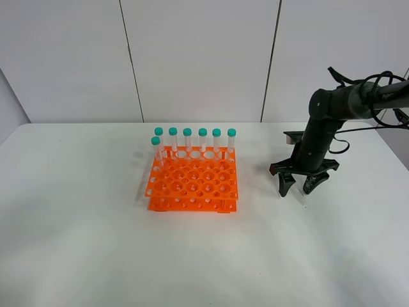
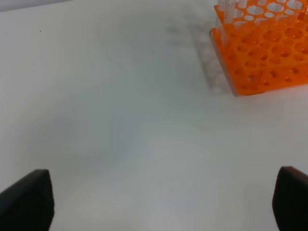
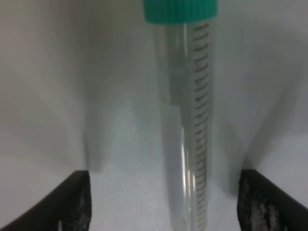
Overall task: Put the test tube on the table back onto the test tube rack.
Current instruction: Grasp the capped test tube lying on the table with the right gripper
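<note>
while the test tube [image 3: 187,134] lies flat on the table [image 1: 96,243], right of the test tube rack [image 1: 192,185], the right gripper [image 1: 299,187] straddles it, jaws spread and clear of it; the left gripper [image 2: 163,202] gapes wide too.

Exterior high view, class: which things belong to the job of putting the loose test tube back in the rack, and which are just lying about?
Belong to the job: test tube; test tube rack; right gripper, open around the tube; table.

Just there: seven racked tubes; left gripper, open and idle; wall.
</note>
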`<state>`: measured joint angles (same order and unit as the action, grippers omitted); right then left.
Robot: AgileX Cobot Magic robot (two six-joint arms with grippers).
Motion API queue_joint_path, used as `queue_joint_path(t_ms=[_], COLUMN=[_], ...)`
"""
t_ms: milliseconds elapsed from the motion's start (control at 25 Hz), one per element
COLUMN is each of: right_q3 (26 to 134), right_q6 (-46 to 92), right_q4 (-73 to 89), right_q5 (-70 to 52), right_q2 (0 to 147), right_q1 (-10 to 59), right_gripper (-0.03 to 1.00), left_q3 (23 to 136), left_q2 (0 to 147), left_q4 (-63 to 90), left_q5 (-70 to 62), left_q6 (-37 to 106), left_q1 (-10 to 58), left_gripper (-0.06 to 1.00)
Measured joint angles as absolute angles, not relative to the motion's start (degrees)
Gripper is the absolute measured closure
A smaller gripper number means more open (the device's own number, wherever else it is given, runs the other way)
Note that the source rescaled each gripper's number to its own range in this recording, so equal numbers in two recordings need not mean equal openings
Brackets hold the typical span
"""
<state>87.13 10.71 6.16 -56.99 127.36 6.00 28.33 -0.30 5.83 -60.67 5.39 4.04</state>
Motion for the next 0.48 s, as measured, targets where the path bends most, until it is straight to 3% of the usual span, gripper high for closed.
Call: queue_joint_path(t_ms=[480], right_q3=[87.13], right_q6=[10.78], right_q4=[6.11], right_q5=[-56.5], right_q2=[127.36], right_q1=[6.0], right_gripper=[0.24], left_q3=[28.33], left_q2=[-0.3], left_q4=[5.83], left_q5=[-60.67], left_q6=[5.39], left_q1=[4.04], left_gripper=[-0.06])
